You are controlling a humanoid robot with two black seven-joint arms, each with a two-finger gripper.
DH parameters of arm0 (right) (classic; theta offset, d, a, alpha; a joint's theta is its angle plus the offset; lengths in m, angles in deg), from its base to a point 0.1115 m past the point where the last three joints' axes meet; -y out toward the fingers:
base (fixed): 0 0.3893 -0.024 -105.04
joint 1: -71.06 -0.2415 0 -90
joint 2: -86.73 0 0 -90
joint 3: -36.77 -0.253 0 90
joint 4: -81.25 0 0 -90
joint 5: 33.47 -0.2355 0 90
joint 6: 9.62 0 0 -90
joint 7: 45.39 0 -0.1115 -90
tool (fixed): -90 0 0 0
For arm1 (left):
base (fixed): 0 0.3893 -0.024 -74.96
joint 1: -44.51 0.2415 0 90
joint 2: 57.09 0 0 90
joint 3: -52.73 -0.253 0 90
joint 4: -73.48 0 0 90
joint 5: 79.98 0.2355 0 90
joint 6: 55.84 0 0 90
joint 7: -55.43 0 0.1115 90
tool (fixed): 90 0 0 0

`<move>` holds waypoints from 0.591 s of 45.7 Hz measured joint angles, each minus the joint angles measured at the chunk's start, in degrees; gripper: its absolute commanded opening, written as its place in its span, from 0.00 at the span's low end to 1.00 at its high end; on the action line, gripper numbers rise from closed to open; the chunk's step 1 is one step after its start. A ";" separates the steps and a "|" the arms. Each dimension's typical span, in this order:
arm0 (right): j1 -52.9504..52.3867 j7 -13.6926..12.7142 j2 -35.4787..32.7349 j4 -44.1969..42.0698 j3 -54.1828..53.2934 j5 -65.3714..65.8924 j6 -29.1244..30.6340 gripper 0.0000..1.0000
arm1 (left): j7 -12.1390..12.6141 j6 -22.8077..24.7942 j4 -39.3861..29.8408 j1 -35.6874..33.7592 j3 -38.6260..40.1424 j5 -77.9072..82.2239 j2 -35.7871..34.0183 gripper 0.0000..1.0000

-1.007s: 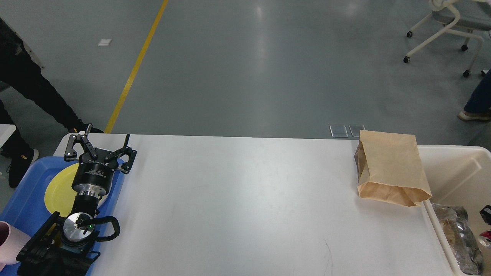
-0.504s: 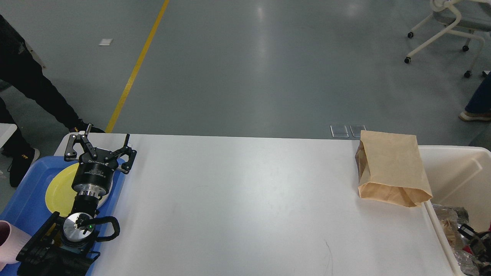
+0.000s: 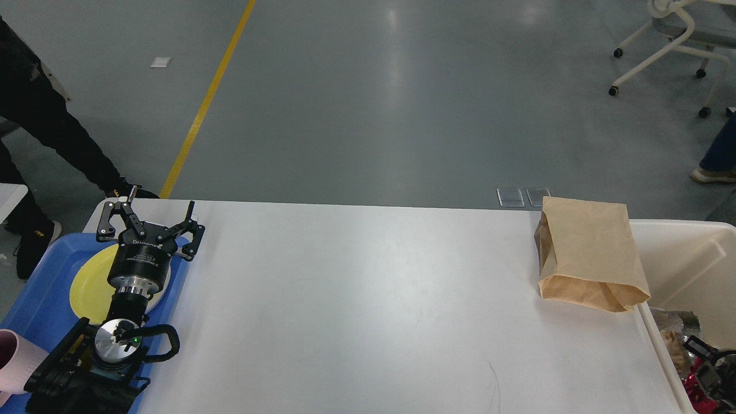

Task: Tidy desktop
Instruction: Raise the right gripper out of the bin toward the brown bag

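Glossy grey floor (image 3: 374, 103), yellow line (image 3: 204, 103), seemingly a wheeled chair (image 3: 675, 34).

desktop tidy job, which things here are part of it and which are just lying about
Part of the job:
desktop
brown paper bag at its far right corner
cream bin
blue tray holding a yellow plate
left gripper, open

Just lying about:
office chair
yellow floor line

A line of small white lettering is showing on the left gripper (image 3: 150, 216) body, too small for reading.
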 measured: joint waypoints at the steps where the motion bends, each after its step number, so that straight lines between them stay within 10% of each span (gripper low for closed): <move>1: 0.00 0.03 -0.04 0.02 0.05 0.00 0.00 1.00 | 0.00 0.00 0.00 0.00 0.00 0.00 0.00 0.96; 18: -2.53 0.51 -2.10 0.84 0.67 0.41 1.42 1.00 | 0.00 0.00 0.02 0.00 0.00 0.00 0.00 0.96; 27: -12.59 0.67 -7.13 6.35 0.30 0.52 12.86 1.00 | 0.00 0.00 0.03 0.00 0.00 0.01 0.00 0.96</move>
